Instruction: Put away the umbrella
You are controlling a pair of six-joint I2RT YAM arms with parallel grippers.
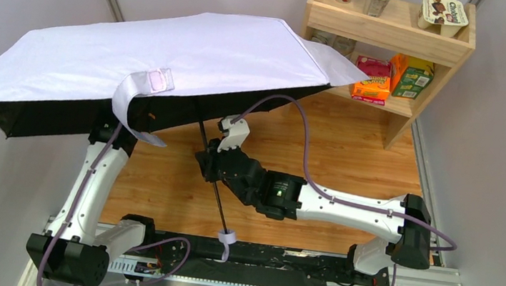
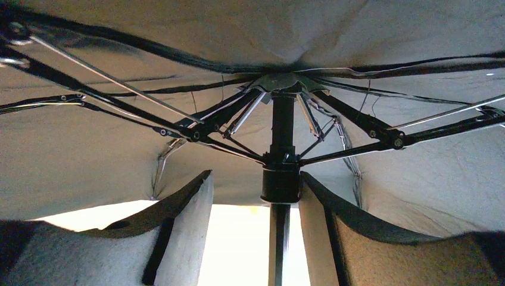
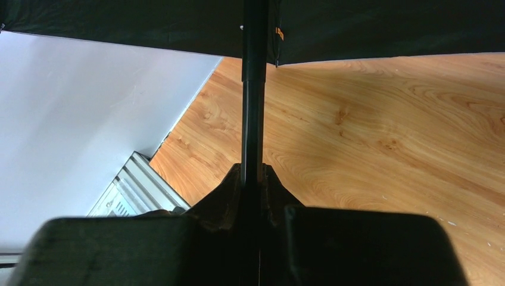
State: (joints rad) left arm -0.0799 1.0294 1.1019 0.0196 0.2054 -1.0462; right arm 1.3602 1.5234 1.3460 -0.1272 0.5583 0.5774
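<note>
The umbrella [image 1: 174, 55] is spread open over the left half of the table, its pale lavender canopy tilted and its strap tab [image 1: 153, 81] hanging at the front edge. Its slim black shaft [image 1: 215, 182] slants down to the handle [image 1: 227, 239] by the near rail. My right gripper [image 1: 208, 163] is shut on the shaft [image 3: 253, 89] partway down. The left gripper [image 2: 255, 179] is up under the canopy, hidden from the top camera. Its fingers [image 2: 184, 226] stand open on either side of the shaft [image 2: 279, 244], just below the black runner [image 2: 280, 182], which sits close against the right finger.
A wooden shelf [image 1: 392, 29] at the back right holds cups and colourful boxes, and the canopy's right corner reaches it. Grey walls close in on the left and right. A metal rail [image 1: 258, 259] runs along the near edge.
</note>
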